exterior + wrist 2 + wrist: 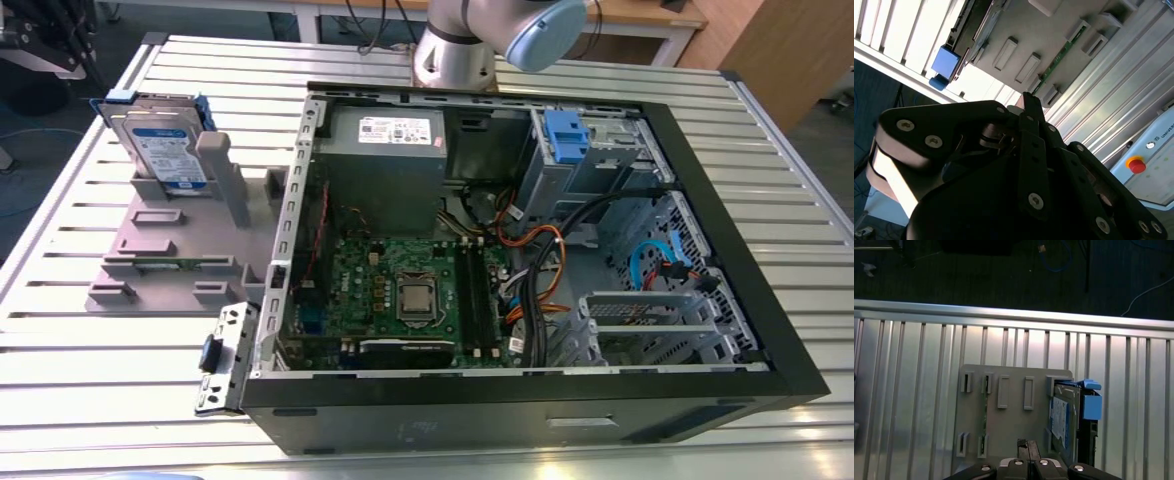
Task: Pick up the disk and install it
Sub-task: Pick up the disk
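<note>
The disk [166,146] stands on edge in a slot at the far end of a grey holder block [174,245], at the exterior view's left. It is a silver drive with a white and blue label in a blue bracket. In the first wrist view the disk [1060,419] sits upright beside its blue bracket tab [1092,405]. My gripper [1028,449] hovers over the holder block [1014,430], off to the side of the disk and not touching it. Its black fingers are shut together with nothing between them. In the second wrist view the gripper [1031,107] points at the holder [1054,30].
An open computer case [747,330] lies on the slatted metal table [80,340]. Inside are the motherboard [407,290], a grey power supply box [387,140], cables and a drive bay with a bare blue clip [567,135]. A red stop button [1136,164] sits off the table.
</note>
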`<move>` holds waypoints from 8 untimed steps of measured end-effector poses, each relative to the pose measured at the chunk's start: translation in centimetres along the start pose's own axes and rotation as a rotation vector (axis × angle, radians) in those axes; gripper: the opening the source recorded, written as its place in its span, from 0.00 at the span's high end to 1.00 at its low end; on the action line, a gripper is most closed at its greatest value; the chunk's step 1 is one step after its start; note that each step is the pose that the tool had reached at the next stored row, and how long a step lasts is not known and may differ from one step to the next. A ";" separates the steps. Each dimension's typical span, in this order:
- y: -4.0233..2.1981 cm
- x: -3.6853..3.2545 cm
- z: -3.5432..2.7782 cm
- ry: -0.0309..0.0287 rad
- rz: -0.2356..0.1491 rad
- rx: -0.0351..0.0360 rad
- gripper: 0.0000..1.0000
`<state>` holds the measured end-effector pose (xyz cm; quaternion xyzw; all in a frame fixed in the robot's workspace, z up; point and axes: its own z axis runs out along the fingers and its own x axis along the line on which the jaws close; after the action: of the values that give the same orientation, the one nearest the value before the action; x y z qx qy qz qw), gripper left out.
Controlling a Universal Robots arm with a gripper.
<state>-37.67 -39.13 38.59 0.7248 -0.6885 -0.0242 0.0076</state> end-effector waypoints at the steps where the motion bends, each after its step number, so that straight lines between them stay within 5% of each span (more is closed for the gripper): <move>1: 0.00 0.00 0.00 0.0001 -0.001 0.0000 0.89; 8: 0.00 0.00 0.00 0.0005 -0.011 -0.0003 0.89</move>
<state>-37.67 -39.13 38.59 0.7285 -0.6846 -0.0242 0.0077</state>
